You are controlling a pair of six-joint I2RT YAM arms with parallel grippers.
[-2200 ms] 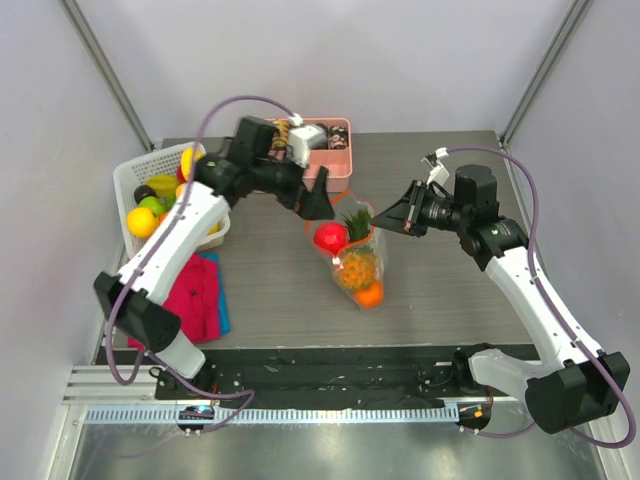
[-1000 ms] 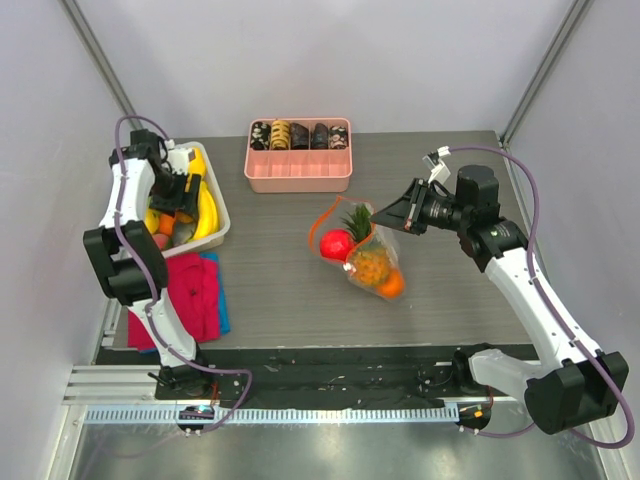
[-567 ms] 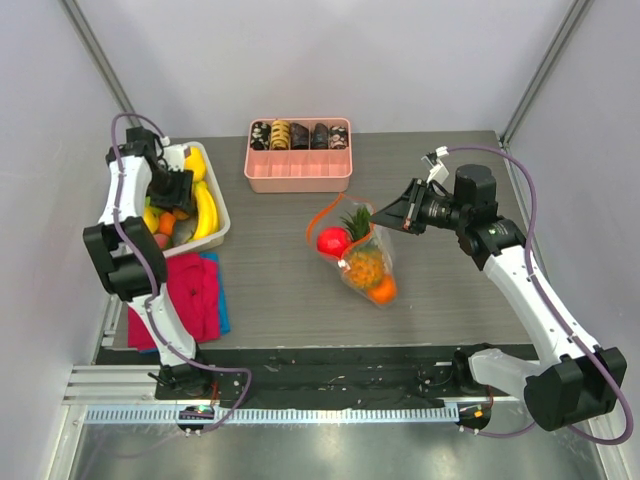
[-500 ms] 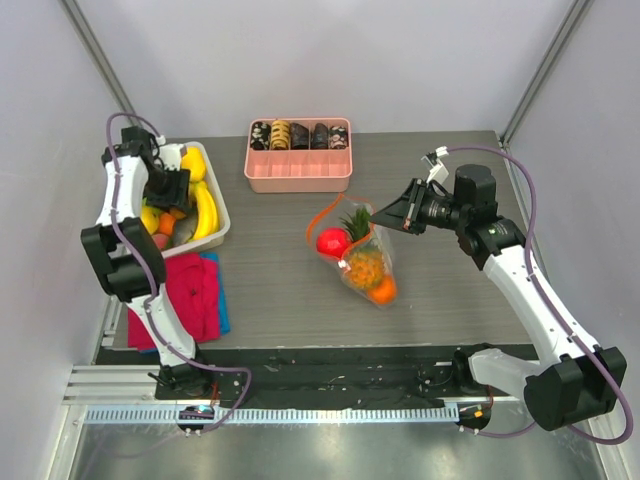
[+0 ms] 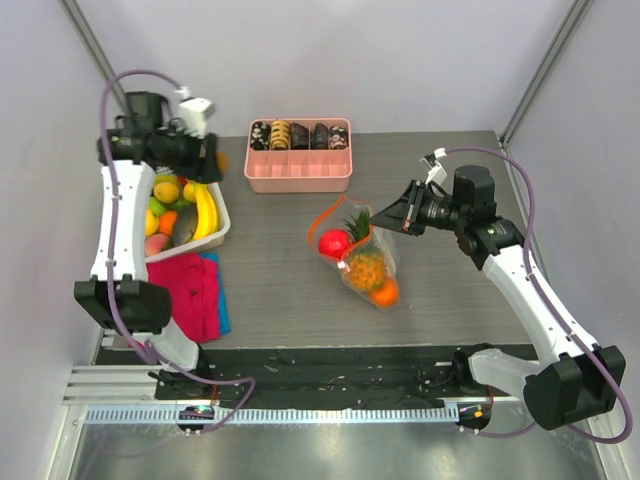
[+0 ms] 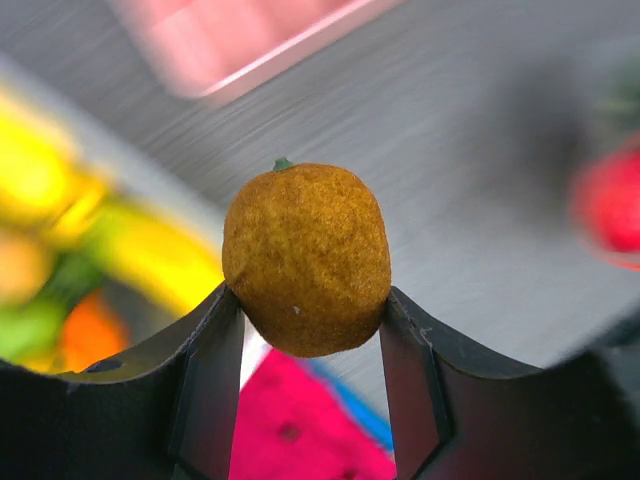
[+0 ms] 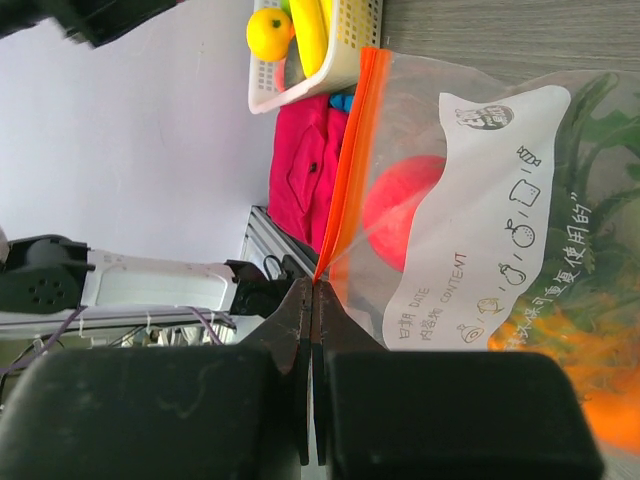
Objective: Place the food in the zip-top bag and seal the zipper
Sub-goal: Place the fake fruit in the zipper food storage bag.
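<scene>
The clear zip-top bag hangs over mid-table with a red radish, a pineapple and an orange ball inside. Its orange-red zipper edge gapes open. My right gripper is shut on the zipper strip, pinching it at the fingertips; the slider does not show. My left gripper is raised between the basket and the pink tray, shut on a fuzzy brownish-orange round fruit with a small green stem. The radish is in the bag.
A white basket with bananas and other toy fruit stands at the left. A pink divided tray with dark pieces is at the back. A red cloth lies in front of the basket.
My left gripper has lifted out of the basket with the brownish-orange fruit and swung up and right. The right gripper and the bag have hardly moved.
</scene>
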